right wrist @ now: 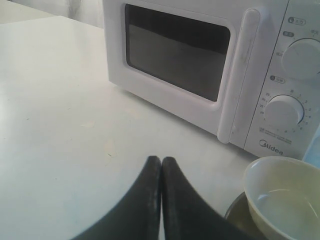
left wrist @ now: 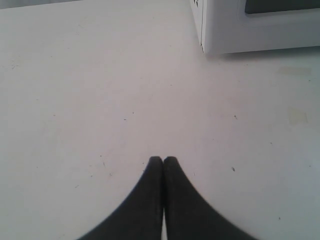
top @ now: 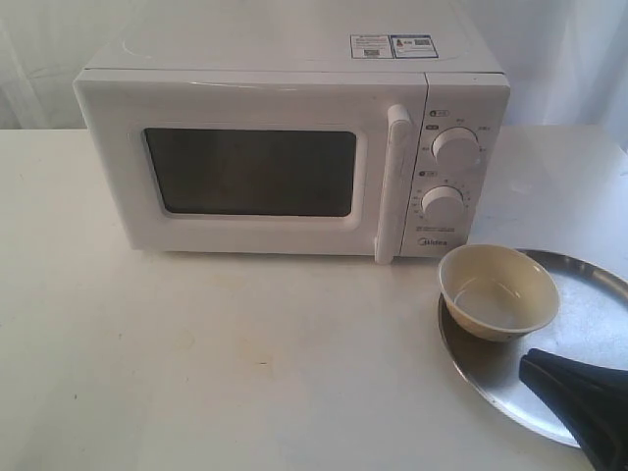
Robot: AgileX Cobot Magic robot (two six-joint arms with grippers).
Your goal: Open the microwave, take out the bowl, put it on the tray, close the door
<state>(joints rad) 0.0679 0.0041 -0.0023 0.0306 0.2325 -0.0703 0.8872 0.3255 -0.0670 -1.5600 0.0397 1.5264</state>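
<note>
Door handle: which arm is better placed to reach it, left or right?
Right, likely. The right gripper, shut, is over the tray by the bowl, on the side of the microwave with the handle, and its camera faces it. The left gripper, shut, sees only a lower corner.

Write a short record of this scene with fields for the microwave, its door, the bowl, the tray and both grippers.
microwave: large white boxy microwave with two round dials, on the white table
door: white door with dark window, closed
bowl: small round cream-beige bowl, upright, on the tray
tray: large round shiny silver metal tray, on the table
left gripper: shut, empty, over bare table
right gripper: shut, empty, near the bowl
</note>
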